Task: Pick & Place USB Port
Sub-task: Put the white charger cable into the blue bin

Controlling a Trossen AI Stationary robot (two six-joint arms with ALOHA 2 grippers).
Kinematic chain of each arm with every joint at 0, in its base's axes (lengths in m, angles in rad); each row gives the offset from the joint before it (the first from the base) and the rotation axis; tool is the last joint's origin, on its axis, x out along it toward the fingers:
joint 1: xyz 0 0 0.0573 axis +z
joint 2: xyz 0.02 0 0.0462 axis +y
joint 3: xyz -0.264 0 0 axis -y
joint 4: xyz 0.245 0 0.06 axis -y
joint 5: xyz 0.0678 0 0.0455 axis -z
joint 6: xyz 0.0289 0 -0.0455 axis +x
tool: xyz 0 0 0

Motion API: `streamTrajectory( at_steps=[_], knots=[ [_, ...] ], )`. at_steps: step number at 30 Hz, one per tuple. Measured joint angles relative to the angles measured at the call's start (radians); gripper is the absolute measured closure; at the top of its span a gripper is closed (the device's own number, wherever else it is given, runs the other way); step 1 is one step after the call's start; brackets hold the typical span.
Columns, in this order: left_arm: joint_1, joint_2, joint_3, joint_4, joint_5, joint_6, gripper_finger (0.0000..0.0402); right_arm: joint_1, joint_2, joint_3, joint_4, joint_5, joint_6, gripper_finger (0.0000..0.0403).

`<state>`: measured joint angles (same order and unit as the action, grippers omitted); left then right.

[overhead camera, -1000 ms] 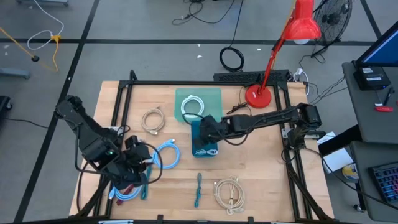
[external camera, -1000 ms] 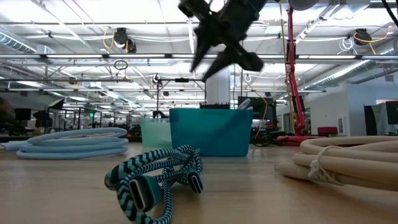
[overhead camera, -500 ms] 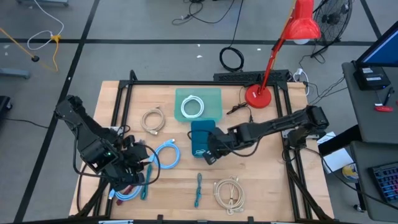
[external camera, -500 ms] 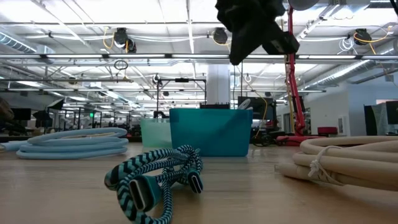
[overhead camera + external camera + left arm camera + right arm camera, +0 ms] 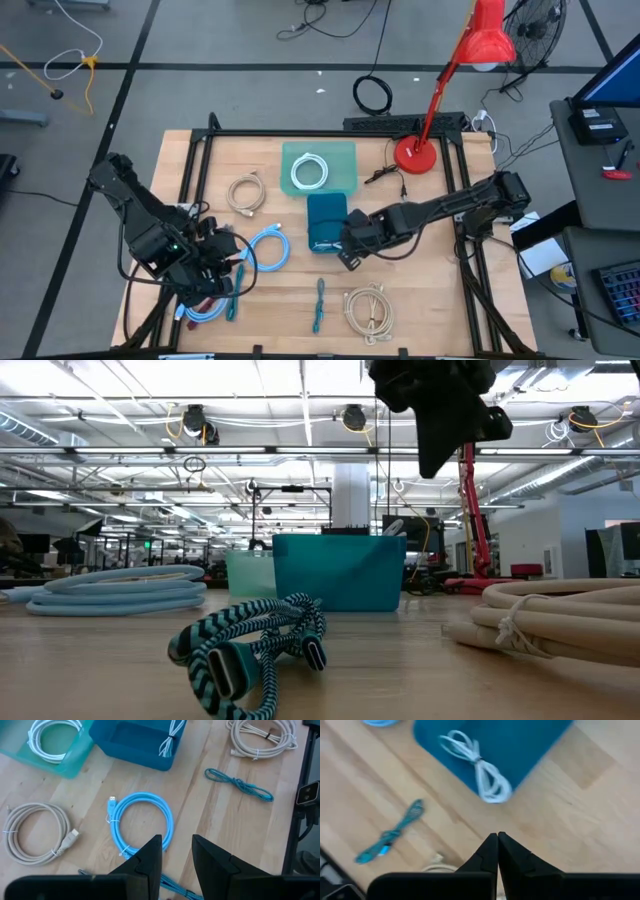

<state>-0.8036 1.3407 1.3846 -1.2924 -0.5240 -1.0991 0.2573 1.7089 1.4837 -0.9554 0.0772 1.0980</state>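
Across the middle of the high view lies the wooden bench (image 5: 400, 300), with the dark blue bin (image 5: 326, 222) at its centre, just below the pale green bin (image 5: 340, 158). Both wrist views show the bin's contents clearly: a white USB cable (image 5: 479, 770), bundled and tied at its middle, lying inside the blue bin. The right tool (image 5: 346, 259) hovers just below and right of that bin, fingers pressed together, holding nothing. At lower left the left tool (image 5: 232, 275) stands partly open and empty over the blue cable coil (image 5: 142, 820). The low view alone shows the striped teal cable (image 5: 255, 645) up close
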Motion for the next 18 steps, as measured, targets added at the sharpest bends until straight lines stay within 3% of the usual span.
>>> streamTrajectory(
  at_steps=[18],
  knots=[
    [0.000,0.000,0.000,0.003,-0.003,-0.002,0.0293,-0.007,0.079,-0.002,0.031,0.001,0.027,0.0403]
  ],
)
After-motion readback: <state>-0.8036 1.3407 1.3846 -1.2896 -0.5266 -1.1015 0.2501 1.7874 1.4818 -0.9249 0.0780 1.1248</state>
